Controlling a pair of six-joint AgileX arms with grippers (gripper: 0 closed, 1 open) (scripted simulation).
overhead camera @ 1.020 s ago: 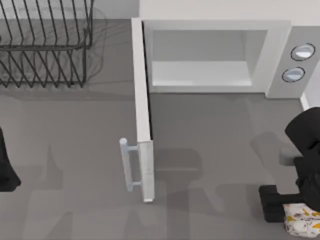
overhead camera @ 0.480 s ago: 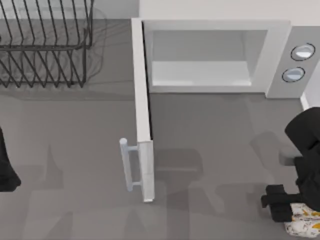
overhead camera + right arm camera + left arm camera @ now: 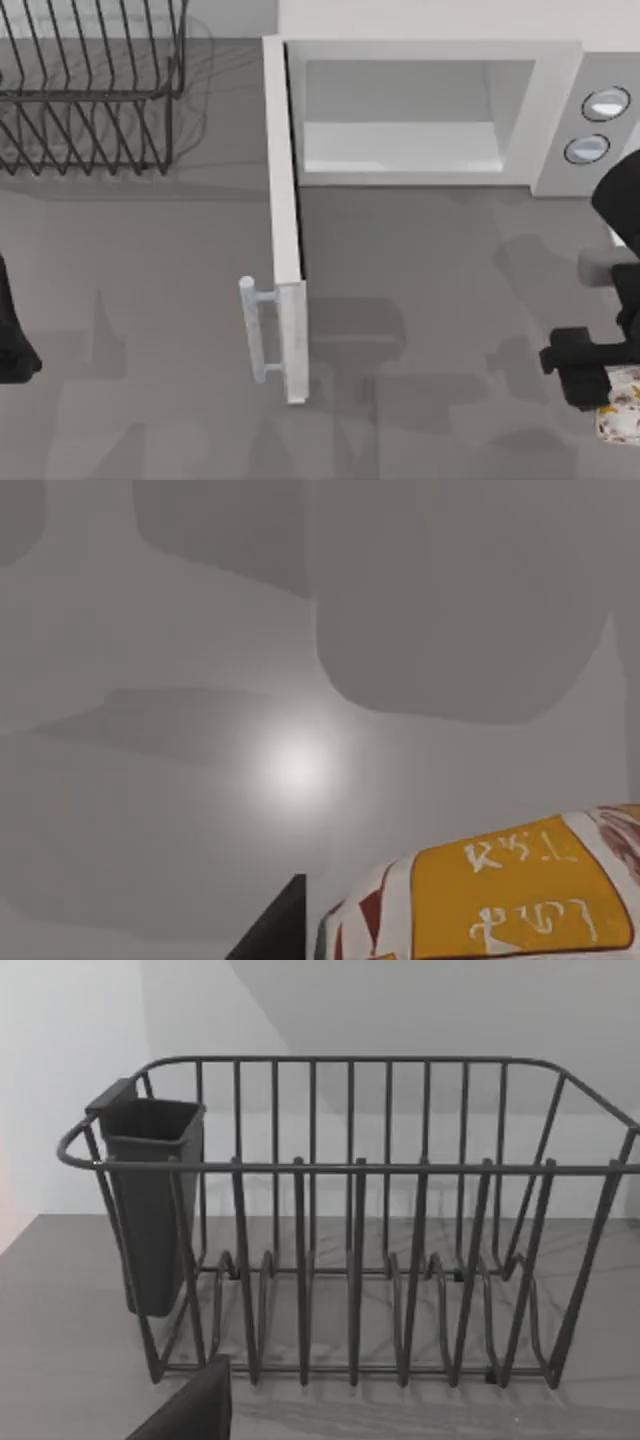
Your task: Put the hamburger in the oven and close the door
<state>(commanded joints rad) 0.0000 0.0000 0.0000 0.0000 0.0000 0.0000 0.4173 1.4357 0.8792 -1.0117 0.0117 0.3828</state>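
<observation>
While right hand (image 3: 612,385) grips hamburger (image 3: 622,415), grey table (image 3: 150,330), oven (image 3: 420,110) door (image 3: 283,215) open

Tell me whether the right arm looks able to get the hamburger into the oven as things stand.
Probably yes. The door stands swung wide open, and bare table lies between the right end effector, at the hamburger, and the oven cavity.

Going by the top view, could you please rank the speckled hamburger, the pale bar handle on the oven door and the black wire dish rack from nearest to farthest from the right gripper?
Measured from the right gripper, at the table's right edge:
1. The small whitish, orange-speckled hamburger, right at the gripper.
2. The pale cylindrical bar handle on the open white door, mid-table.
3. The black wire dish rack, far left corner.
</observation>
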